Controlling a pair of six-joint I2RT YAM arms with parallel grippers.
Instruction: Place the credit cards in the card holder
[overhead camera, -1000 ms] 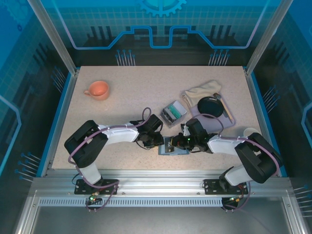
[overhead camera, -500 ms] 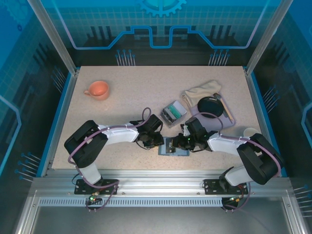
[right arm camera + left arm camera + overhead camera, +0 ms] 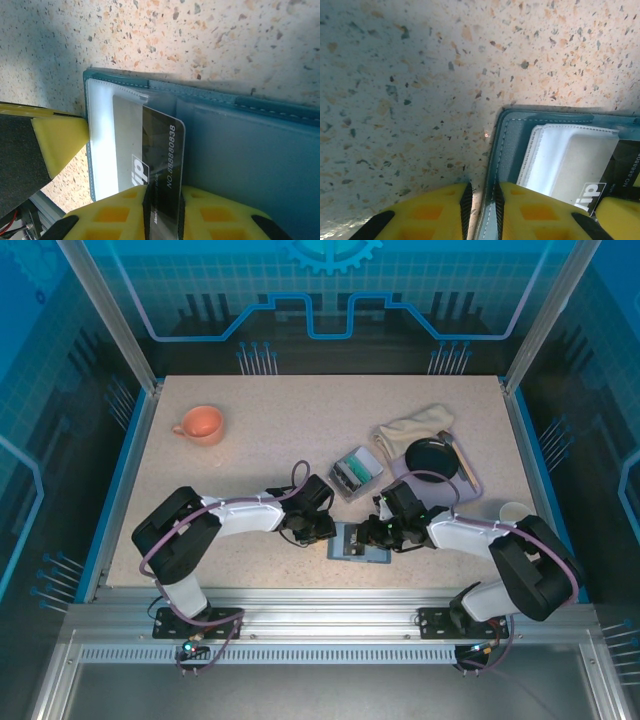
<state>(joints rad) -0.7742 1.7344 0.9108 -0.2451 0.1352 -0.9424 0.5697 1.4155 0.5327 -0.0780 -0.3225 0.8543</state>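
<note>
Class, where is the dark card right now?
Right wrist view: the dark card sits between the right gripper fingers, its end at the open wallet's clear pocket.

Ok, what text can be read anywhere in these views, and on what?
"ip": large white letters on the dark plastic card lying in the teal-blue folding card holder; the word's start is unclear.
"NO:0888...": small white print on that card; the later digits are uncertain.
Everything else is too small to read.
</note>
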